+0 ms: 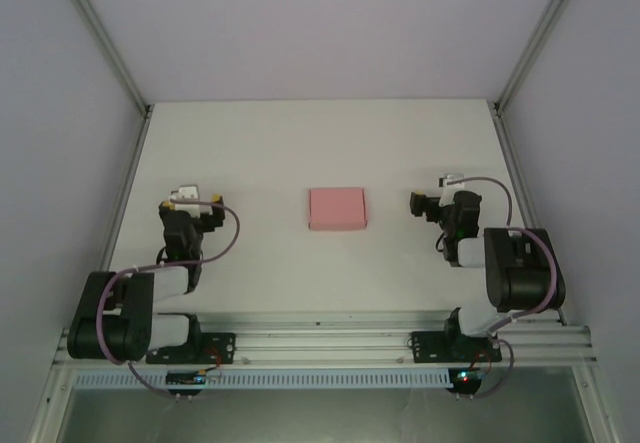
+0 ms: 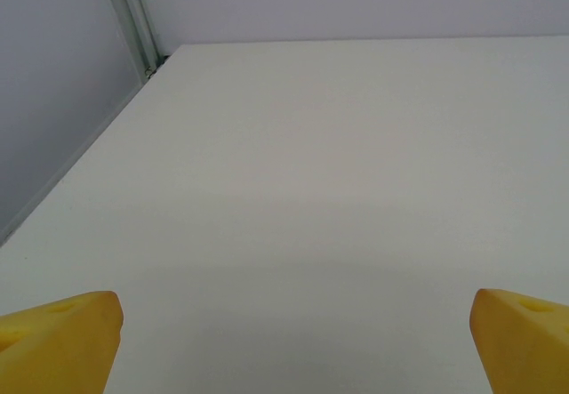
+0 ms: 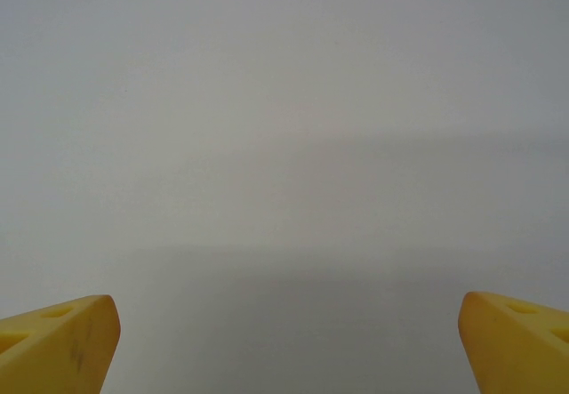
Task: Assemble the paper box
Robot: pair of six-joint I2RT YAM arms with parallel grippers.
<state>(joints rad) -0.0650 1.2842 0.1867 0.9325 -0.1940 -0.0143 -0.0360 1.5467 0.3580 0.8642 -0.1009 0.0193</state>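
In the top view the paper box [image 1: 337,208] was too small to tell whether its flaps were tucked or any seam gaped, and its underside lay hidden against the counter [image 1: 260,153]. There the left jaws sat tucked under the pale camera housing [image 1: 190,199]. The right jaws were a small dark cluster, so neither gap could be read from above. The rail [image 1: 320,328] hid the counter's near edge. In the left wrist view the yellow left fingertips [image 2: 58,345] were cut off by the bottom and side edges. In the right wrist view the yellow right fingertips [image 3: 58,345] were cropped the same way.
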